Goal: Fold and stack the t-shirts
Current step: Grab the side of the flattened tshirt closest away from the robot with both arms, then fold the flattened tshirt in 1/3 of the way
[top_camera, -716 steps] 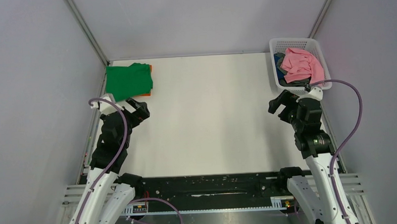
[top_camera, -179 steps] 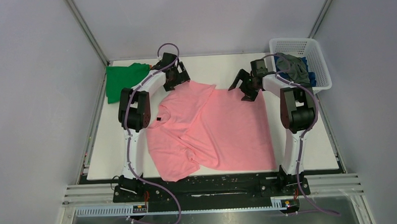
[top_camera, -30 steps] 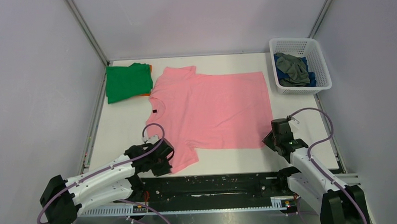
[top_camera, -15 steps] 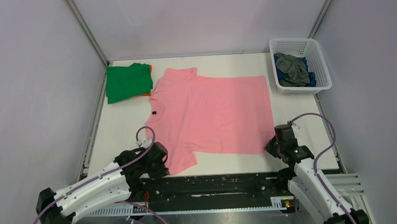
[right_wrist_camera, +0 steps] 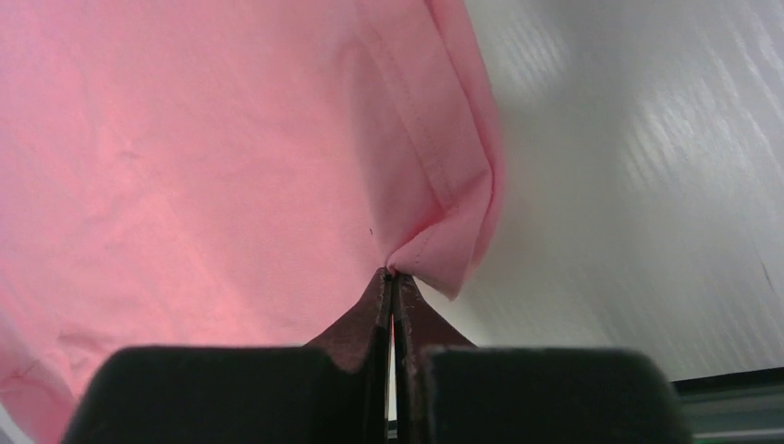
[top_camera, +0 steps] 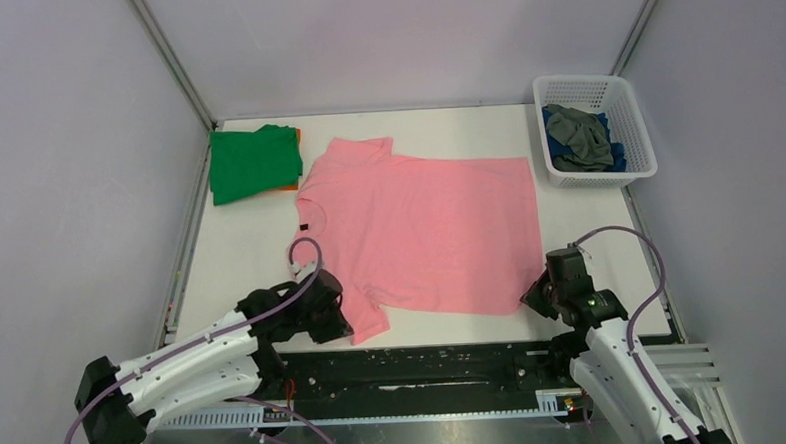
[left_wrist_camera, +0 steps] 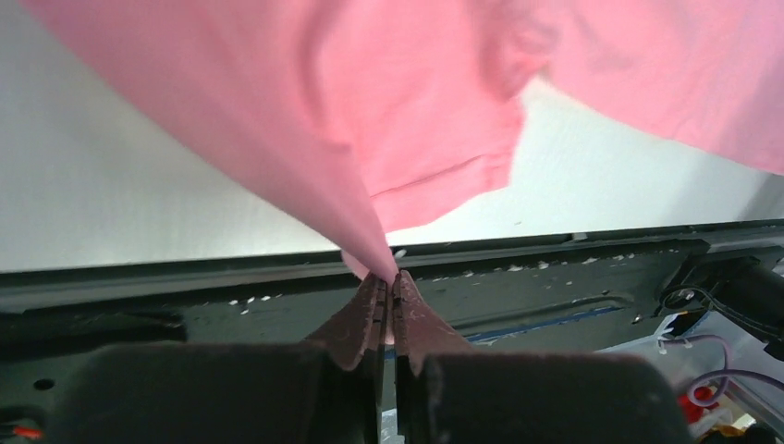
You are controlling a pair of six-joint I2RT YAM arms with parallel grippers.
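A pink t-shirt (top_camera: 424,231) lies spread across the white table, collar to the left. My left gripper (top_camera: 346,327) is shut on its near left sleeve, and the cloth (left_wrist_camera: 370,139) rises in a taut pink cone from the pinched fingertips (left_wrist_camera: 389,275). My right gripper (top_camera: 529,298) is shut on the shirt's near right hem corner (right_wrist_camera: 444,245), just above its closed tips (right_wrist_camera: 391,272). A folded green t-shirt (top_camera: 254,163) rests on an orange one (top_camera: 296,136) at the far left. Grey (top_camera: 579,137) and blue (top_camera: 615,155) shirts fill the basket.
The white lattice basket (top_camera: 588,89) stands at the far right corner. A black rail (top_camera: 435,365) runs along the table's near edge, right below both grippers. Grey walls close in both sides.
The right gripper has shut on the hem corner. The near edge of the pink shirt has been drawn toward the front of the table, and the left gripper has shifted right with the sleeve.
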